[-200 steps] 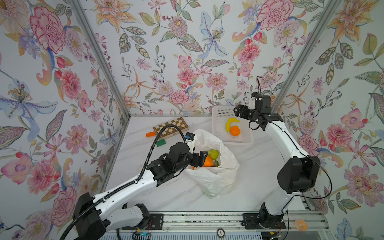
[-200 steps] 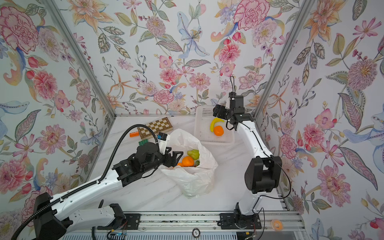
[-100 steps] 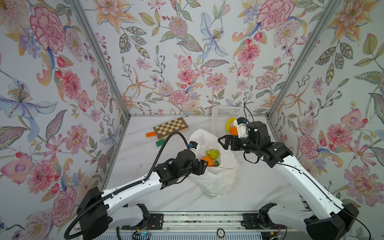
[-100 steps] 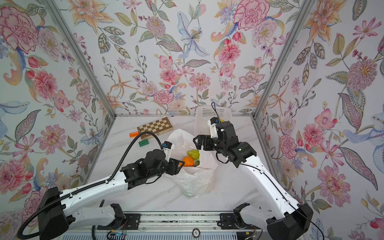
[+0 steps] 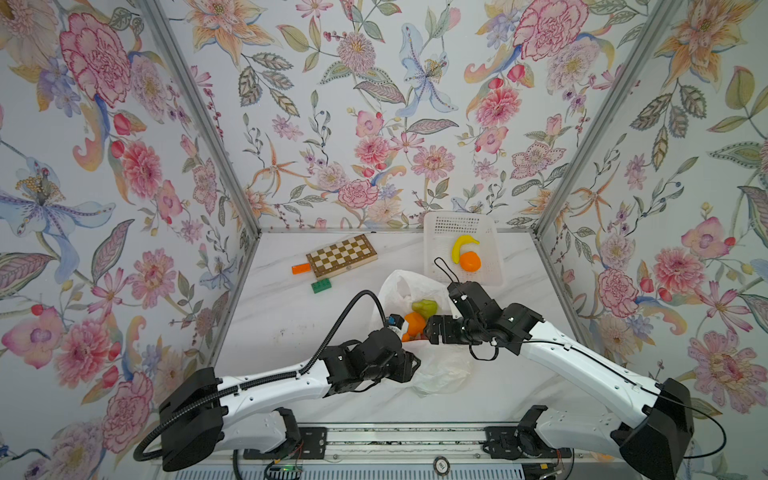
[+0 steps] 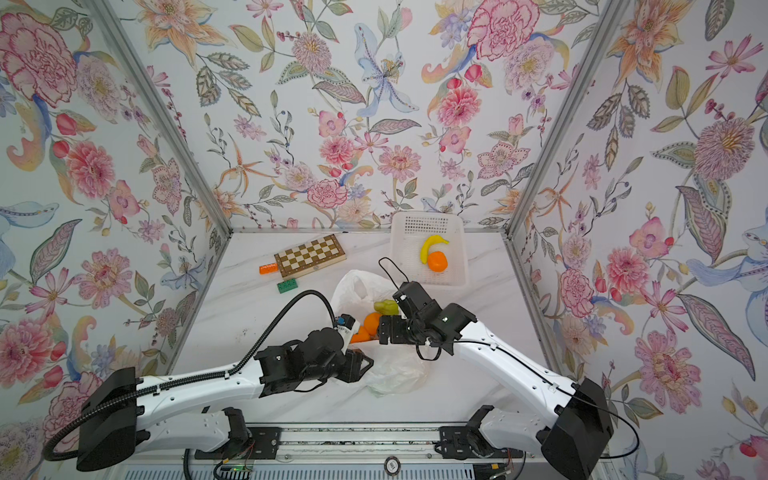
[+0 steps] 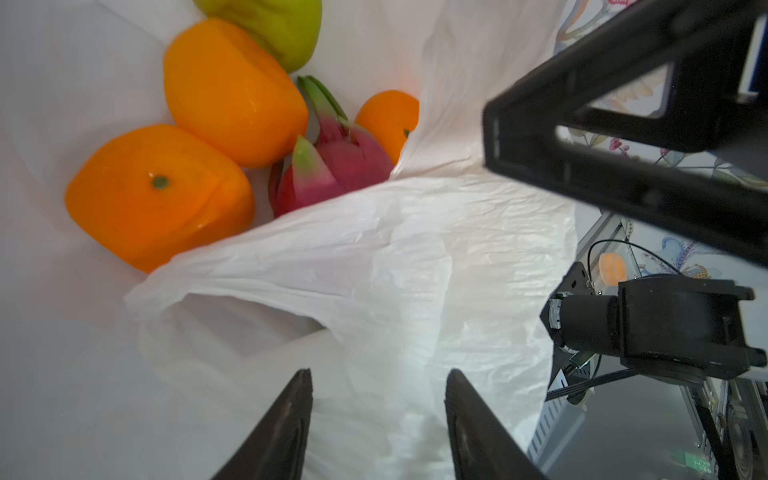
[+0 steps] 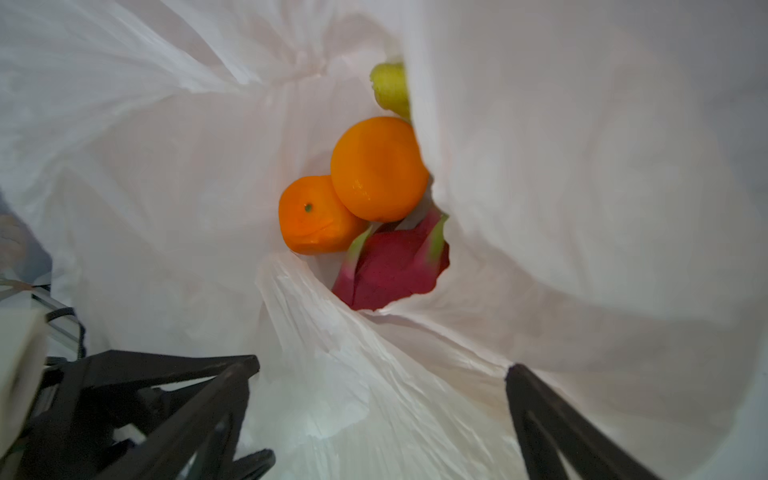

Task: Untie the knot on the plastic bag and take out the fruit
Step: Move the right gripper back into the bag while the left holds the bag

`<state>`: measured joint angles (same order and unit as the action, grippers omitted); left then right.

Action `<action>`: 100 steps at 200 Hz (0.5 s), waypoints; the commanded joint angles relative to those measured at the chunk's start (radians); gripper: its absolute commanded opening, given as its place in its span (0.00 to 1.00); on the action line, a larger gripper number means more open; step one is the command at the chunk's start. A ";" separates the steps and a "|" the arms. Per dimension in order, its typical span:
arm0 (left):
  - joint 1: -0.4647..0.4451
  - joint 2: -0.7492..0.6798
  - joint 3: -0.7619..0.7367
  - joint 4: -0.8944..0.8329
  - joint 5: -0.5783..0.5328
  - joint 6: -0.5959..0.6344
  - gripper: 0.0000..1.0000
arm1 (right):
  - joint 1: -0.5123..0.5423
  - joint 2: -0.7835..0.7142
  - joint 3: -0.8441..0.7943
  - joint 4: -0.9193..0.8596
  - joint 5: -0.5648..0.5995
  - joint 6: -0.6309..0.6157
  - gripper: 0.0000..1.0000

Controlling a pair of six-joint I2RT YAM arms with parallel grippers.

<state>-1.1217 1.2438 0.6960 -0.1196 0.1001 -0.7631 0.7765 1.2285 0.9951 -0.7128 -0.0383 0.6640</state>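
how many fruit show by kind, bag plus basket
oranges: 4 (3 in the plastic bag, 1 in the basket)
green fruit: 1
dragon fruit: 1
banana: 1
total: 7

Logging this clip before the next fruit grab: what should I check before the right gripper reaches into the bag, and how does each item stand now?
1. Mouth of the plastic bag open: ok, fruit lies exposed.
2. Jaws of the right gripper open: ok, wide and aimed into the mouth.
3. Target free: ok, the orange beside the green fruit lies uncovered.
4. Access to the dragon fruit: not ok, a film fold covers part of it.
5. Hold of the left gripper on the bag edge: not ok, jaws apart with film loose between them.
6. Room in the basket: ok, only a banana and a second orange inside.
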 commanded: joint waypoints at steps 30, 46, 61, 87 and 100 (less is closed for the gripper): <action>-0.102 0.054 -0.131 0.176 -0.111 -0.057 0.55 | 0.053 -0.064 -0.199 0.051 0.101 0.075 0.93; -0.110 0.057 -0.111 0.160 -0.153 -0.052 0.62 | 0.057 -0.087 -0.238 0.057 0.115 0.081 0.91; -0.109 0.040 -0.066 0.137 -0.198 -0.032 0.69 | 0.062 -0.101 -0.262 0.059 0.143 0.072 0.90; -0.097 0.008 0.033 0.071 -0.294 0.003 0.68 | 0.061 -0.105 -0.265 0.067 0.150 0.051 0.90; -0.074 0.006 0.084 0.033 -0.318 0.006 0.65 | 0.063 -0.097 -0.259 0.071 0.146 0.044 0.90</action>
<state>-1.2236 1.2850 0.6670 -0.0338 -0.0959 -0.7929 0.8318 1.1339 0.7406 -0.6586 0.0750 0.7219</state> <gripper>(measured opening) 0.675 0.903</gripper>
